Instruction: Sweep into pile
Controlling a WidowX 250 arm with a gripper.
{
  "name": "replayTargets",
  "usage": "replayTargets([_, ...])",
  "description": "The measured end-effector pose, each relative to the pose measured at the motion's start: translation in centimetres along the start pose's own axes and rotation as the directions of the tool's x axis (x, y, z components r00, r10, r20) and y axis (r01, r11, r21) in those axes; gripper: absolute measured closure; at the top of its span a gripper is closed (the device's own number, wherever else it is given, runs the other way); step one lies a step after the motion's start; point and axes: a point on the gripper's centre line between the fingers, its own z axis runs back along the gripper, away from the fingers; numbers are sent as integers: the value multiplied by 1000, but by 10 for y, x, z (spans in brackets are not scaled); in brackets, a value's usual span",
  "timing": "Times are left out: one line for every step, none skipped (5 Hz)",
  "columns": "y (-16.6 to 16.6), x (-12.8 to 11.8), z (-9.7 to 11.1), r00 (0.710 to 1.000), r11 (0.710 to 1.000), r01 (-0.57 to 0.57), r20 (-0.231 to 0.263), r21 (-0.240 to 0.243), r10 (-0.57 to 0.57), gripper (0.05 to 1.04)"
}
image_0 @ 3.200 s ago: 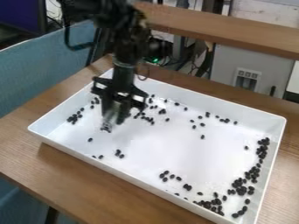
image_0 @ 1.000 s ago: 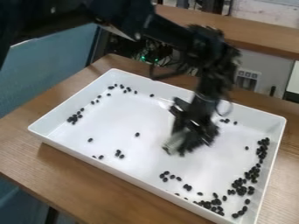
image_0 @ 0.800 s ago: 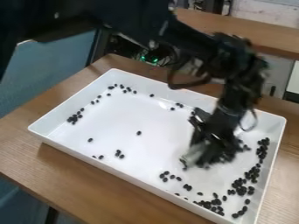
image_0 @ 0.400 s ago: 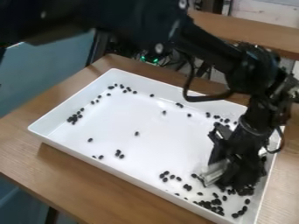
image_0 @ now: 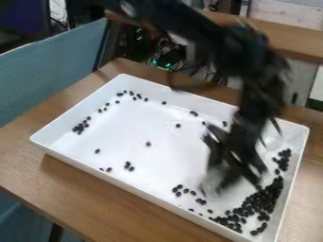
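Note:
The black gripper (image_0: 228, 171), blurred, hangs low over the right half of the tray, shut on a pale sweeping tool (image_0: 216, 179) that sits by the tray floor. Dark beans lie in the white tray (image_0: 114, 137). The densest pile (image_0: 259, 201) is in the lower right corner, right of the tool, and it runs up along the right wall. More beans form a loose line by the upper left wall, with a small cluster (image_0: 79, 127) at the left. Several beans (image_0: 129, 166) are scattered across the middle and near the front wall.
The tray stands on a wooden table (image_0: 63, 189), its raised walls around the beans. A blue-grey panel (image_0: 56, 61) stands at the left. Behind the table are cables and a wooden shelf (image_0: 296, 40).
The gripper swept right with the tool, pushing beans from the upper side into the lower right pile, which is now denser. Since the last earlier frame it has moved back up and left.

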Motion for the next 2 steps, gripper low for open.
replayTargets([62,-9,8,977,977,-213,-5,15,213,692])
replayTargets([103,-13,11,929,928,-369,-4,51,370,692])
